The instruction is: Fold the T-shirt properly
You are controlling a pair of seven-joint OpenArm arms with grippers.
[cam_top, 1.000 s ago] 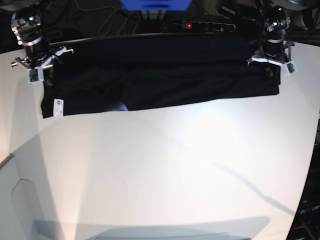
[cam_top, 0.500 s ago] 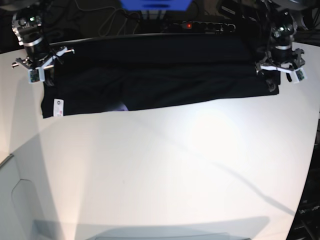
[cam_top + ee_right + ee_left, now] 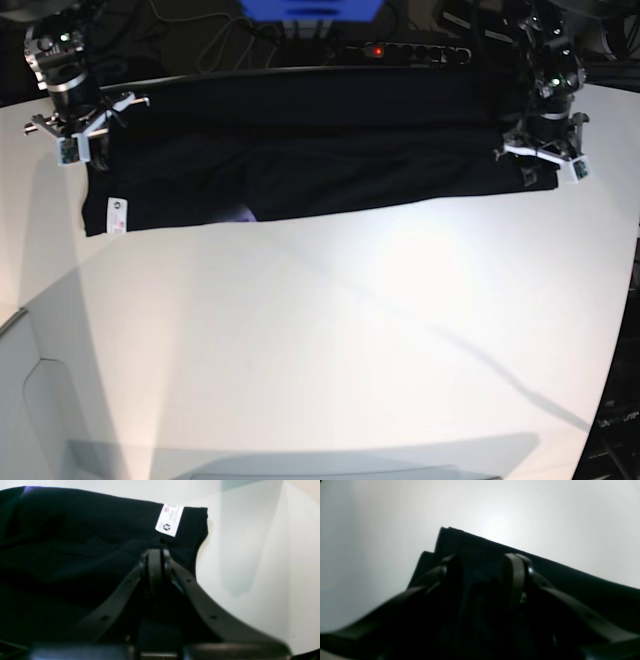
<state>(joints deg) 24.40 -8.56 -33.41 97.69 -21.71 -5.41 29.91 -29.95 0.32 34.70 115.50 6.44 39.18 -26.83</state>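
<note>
The black T-shirt (image 3: 320, 150) lies folded into a long strip across the far side of the white table (image 3: 350, 330). Its white label (image 3: 115, 213) shows at the near left corner, with a bit of purple print (image 3: 240, 213) at the near edge. My right gripper (image 3: 78, 135) is at the shirt's far left end. In the right wrist view it (image 3: 156, 552) is shut on the T-shirt (image 3: 75, 542) just behind the label (image 3: 169, 520), and creases run to its tips. My left gripper (image 3: 543, 160) hangs over the right end. In the left wrist view it (image 3: 483, 563) is open over the folded corner (image 3: 450, 537).
Behind the table's far edge lie a power strip (image 3: 400, 50) with a red light, a blue object (image 3: 310, 8) and cables. The table's curved right edge (image 3: 625, 300) drops off beside the left arm. A pale grey panel (image 3: 40, 400) sits at the near left.
My left gripper swung out to the right, then came back left and nearer, over the shirt's right end. The right gripper and the shirt have not moved.
</note>
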